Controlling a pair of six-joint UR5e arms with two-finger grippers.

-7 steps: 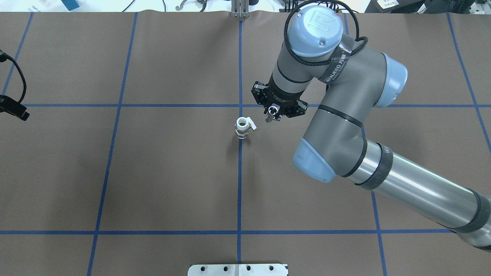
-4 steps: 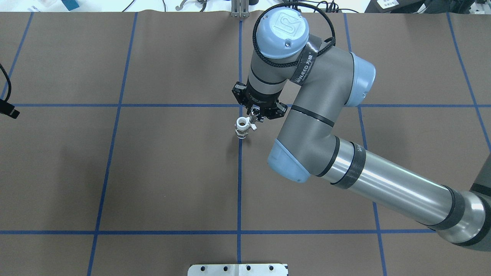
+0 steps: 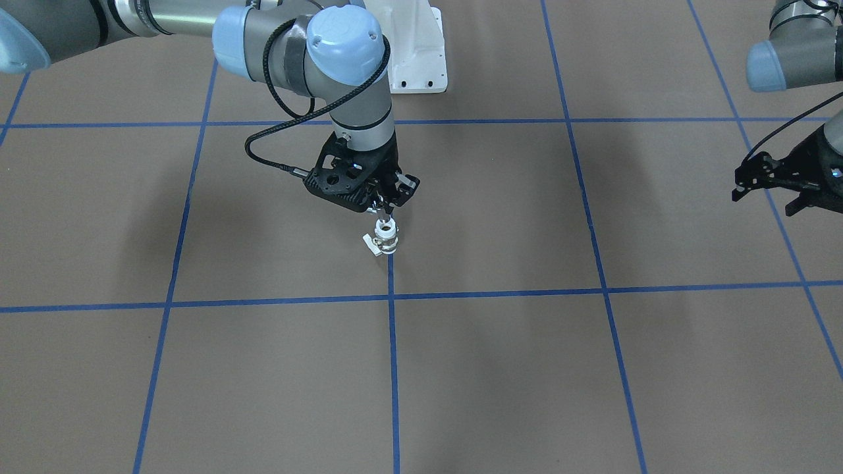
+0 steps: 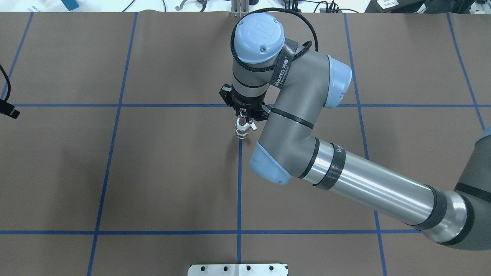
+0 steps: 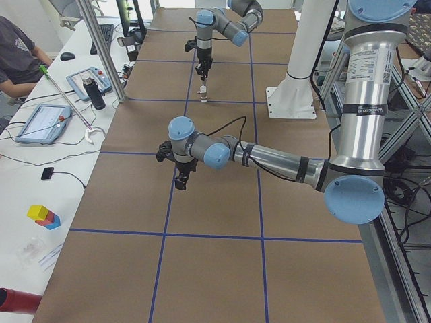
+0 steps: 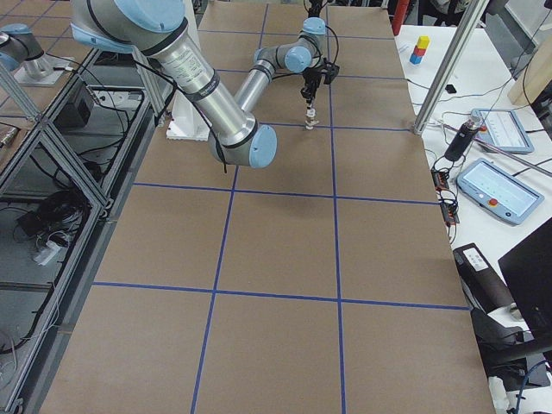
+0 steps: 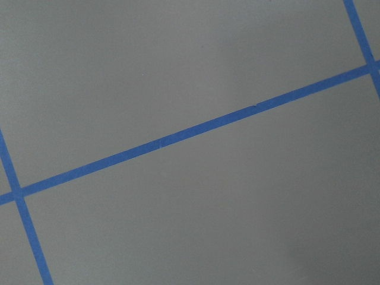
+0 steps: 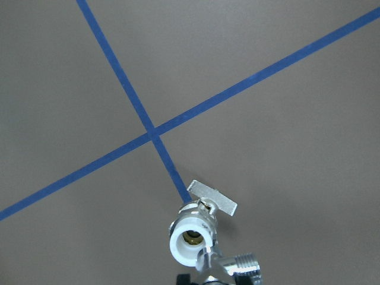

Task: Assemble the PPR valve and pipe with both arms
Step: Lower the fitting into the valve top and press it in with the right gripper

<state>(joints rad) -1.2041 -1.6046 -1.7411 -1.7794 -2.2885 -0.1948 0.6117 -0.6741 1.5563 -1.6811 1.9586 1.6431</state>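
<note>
The PPR valve [image 4: 241, 131] stands upright on the table on a blue tape line near a crossing, white open end up and side tab to one side. It also shows in the front view [image 3: 386, 239] and the right wrist view [image 8: 191, 240]. My right gripper [image 4: 242, 116] is shut on the silver pipe [image 8: 235, 266] and holds it just above the valve's open end, slightly off to one side. My left gripper [image 3: 767, 192] is open and empty, far off near the table's side; its wrist view shows only bare mat.
The brown mat [image 4: 153, 172] carries a grid of blue tape lines. The white bolted pedestal [image 3: 415, 59] stands at the robot's side. A side bench [image 5: 60, 121] with tablets and an operator runs along the table's far edge.
My right arm has swung left with the pipe, from beside the valve to directly over it. The left gripper has drawn back a little further toward the edge.
</note>
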